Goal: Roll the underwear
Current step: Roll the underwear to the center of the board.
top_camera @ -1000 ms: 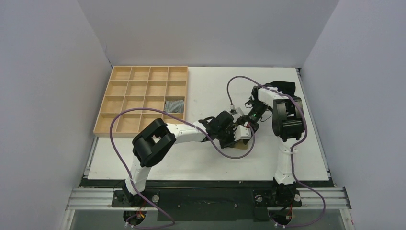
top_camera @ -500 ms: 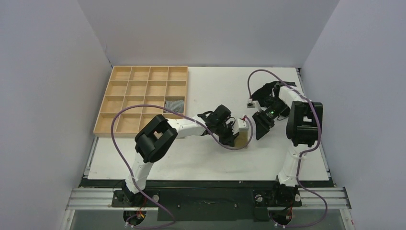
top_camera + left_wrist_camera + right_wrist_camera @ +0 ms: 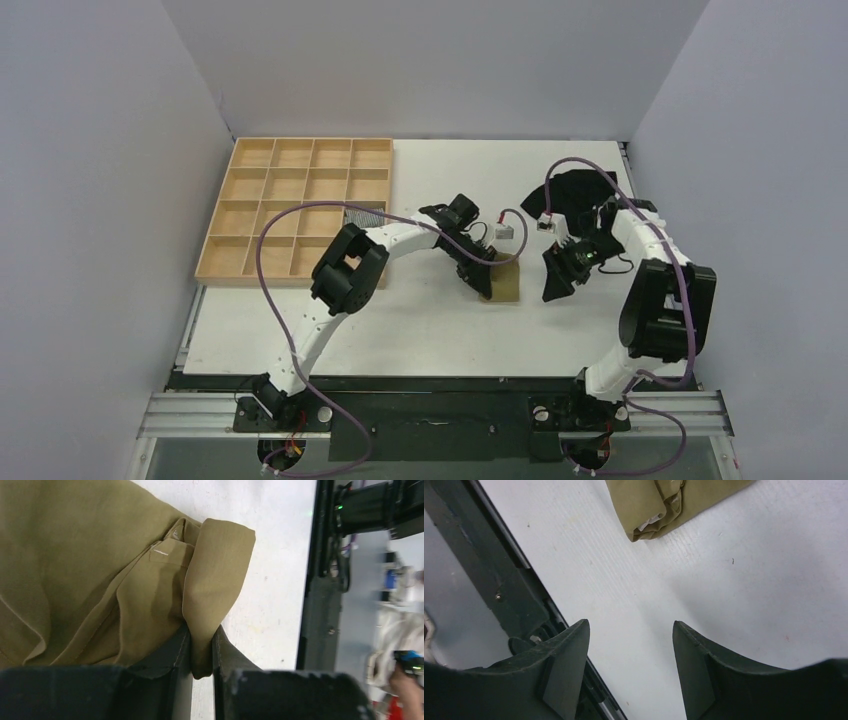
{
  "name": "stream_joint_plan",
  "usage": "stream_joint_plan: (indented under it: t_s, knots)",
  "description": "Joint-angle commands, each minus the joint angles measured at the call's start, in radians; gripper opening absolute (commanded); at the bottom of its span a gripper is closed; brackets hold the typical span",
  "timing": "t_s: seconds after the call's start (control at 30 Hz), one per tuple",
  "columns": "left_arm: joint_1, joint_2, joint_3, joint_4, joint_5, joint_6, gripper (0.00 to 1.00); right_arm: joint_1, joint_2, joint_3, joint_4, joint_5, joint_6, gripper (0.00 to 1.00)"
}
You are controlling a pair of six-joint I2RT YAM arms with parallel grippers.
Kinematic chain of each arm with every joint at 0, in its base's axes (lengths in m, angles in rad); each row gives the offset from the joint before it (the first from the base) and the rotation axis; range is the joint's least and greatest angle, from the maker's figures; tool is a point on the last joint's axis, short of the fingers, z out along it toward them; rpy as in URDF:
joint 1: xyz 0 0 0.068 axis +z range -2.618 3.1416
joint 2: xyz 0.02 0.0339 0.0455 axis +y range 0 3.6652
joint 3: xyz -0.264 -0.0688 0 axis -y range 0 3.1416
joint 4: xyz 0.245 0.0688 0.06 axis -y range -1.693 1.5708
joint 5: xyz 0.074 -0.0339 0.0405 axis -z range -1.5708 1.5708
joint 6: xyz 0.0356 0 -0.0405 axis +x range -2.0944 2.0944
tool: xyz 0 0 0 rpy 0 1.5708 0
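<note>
Far left from above, the wooden tray [image 3: 262, 215] sits on the white counter [image 3: 400, 330]. A striped cloth roll [image 3: 362, 213] peeks out of a compartment in its right-hand column, partly covered by the left arm [image 3: 345, 275] reaching across. Into the middle now: the underwear [image 3: 506, 283] lies as a small olive-khaki bundle on the counter, between the two arms, right of the tray and apart from it. From above you cannot make out the grip, but the left wrist camera settles it. The left fingers [image 3: 172, 652] are pinched on a doubled-over flap at the garment's edge, with fabric squeezed into the narrow slot between them and the rest of the cloth spreading in soft creases beyond. Over to the right, the right fingers [image 3: 566, 650] are spread wide, with counter showing between them. Their camera catches what the other views miss: a sliver of cream-white tucked into the folded corner of the bundle, well apart from the fingertips. Back right, near the right arm [image 3: 660, 300], a black garment [image 3: 578, 190] lies in a heap.
</note>
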Motion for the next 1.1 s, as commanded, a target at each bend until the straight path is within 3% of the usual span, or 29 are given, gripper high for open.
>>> stream_joint_plan:
  t_s: [0.0,0.2,0.37,0.8,1.07]
  knots:
    - [0.023,0.14,0.101,-0.238,0.063,-0.069,0.0,0.038,-0.182,-0.107,0.242,0.013,0.09,0.58]
    - [0.045,0.225,0.218,-0.338,0.165,-0.17,0.0,0.186,-0.372,-0.258,0.485,0.213,0.228,0.6]
    - [0.05,0.249,0.245,-0.379,0.192,-0.237,0.0,0.34,-0.441,-0.319,0.579,0.329,0.273,0.6]
    - [0.053,0.258,0.141,-0.304,0.229,-0.346,0.0,0.611,-0.339,-0.333,0.612,0.449,0.279,0.61]
    - [0.059,0.264,0.139,-0.319,0.226,-0.33,0.0,0.65,-0.245,-0.31,0.606,0.47,0.247,0.61]
